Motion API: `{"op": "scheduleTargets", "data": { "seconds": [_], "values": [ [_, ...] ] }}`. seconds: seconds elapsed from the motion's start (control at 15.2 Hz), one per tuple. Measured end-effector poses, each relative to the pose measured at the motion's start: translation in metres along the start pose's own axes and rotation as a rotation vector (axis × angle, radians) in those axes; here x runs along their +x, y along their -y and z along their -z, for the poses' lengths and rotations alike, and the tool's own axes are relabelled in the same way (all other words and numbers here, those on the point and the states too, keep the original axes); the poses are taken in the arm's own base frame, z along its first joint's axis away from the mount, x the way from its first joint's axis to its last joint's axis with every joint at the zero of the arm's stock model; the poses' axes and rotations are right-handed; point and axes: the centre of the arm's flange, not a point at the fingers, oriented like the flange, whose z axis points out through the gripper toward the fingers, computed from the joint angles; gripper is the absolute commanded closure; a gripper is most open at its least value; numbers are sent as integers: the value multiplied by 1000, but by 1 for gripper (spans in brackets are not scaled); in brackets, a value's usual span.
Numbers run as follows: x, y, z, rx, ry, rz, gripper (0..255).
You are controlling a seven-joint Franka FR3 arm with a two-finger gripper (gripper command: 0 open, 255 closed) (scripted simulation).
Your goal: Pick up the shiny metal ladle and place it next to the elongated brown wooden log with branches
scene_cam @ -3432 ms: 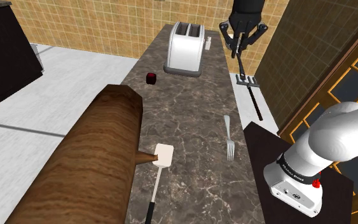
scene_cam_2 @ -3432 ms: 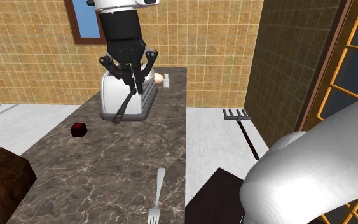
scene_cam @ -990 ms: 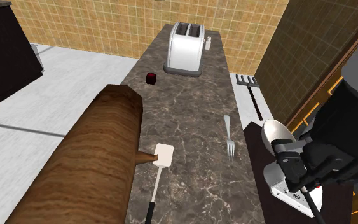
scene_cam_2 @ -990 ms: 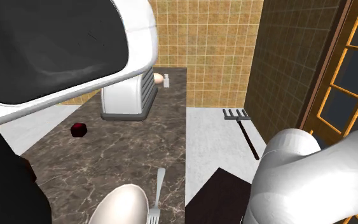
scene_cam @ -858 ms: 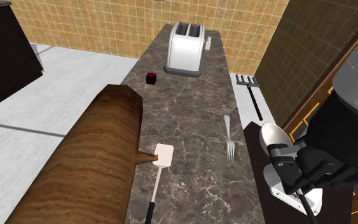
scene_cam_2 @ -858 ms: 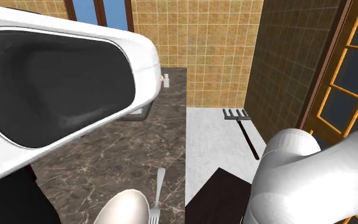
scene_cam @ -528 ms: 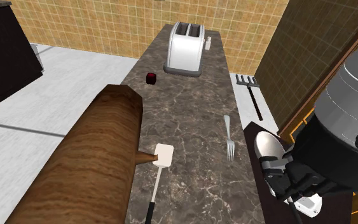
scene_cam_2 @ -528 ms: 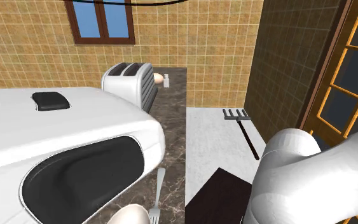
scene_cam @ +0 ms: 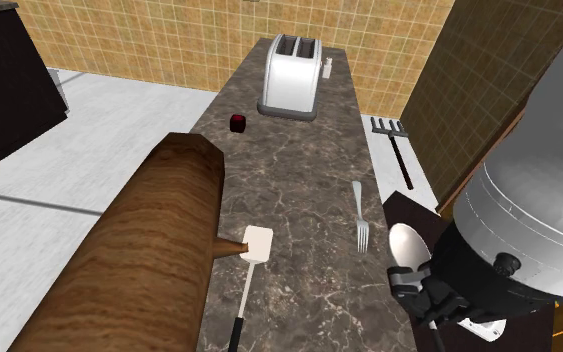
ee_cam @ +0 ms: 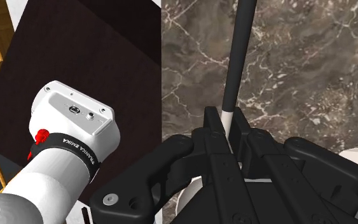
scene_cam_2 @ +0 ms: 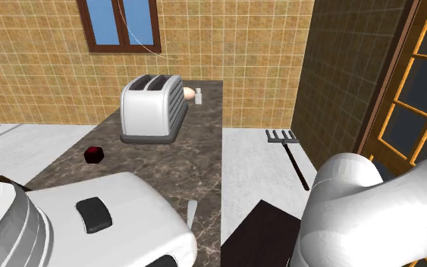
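Observation:
The ladle has a pale shiny bowl (scene_cam: 406, 245) and a long black handle (ee_cam: 240, 57). My gripper (scene_cam: 422, 293) is shut on the handle and holds it over the counter's edge by the stand, with the bowl pointing up. In the wrist view the gripper (ee_cam: 230, 125) clasps the handle just above the marble. The big brown log (scene_cam: 139, 250) lies along the counter at the shoulder view's left, with a short branch stub (scene_cam: 231, 246) pointing toward the ladle. A stretch of counter separates the ladle from the log.
A white spatula (scene_cam: 257, 243) lies against the branch stub, and a fork (scene_cam: 360, 215) lies near the stand (ee_cam: 95, 63). A toaster (scene_cam: 291, 75) and a dark red cup (scene_cam: 238, 123) stand at the far end. A rake (scene_cam_2: 284, 140) lies on the floor. The arm (scene_cam_2: 90, 220) hides the near counter.
The gripper has carried the ladle from beside the toaster back to the stand. Over the last second it sank lower and shifted toward the shoulder view's left.

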Motion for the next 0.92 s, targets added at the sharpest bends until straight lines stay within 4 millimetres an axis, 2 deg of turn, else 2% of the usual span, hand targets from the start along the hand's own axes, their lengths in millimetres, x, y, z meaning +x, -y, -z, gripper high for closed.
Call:
{"op": "scheduleTargets", "data": {
  "seconds": [0.92],
  "values": [
    [-2,8,-73,0,0,0,255]
  ]
}}
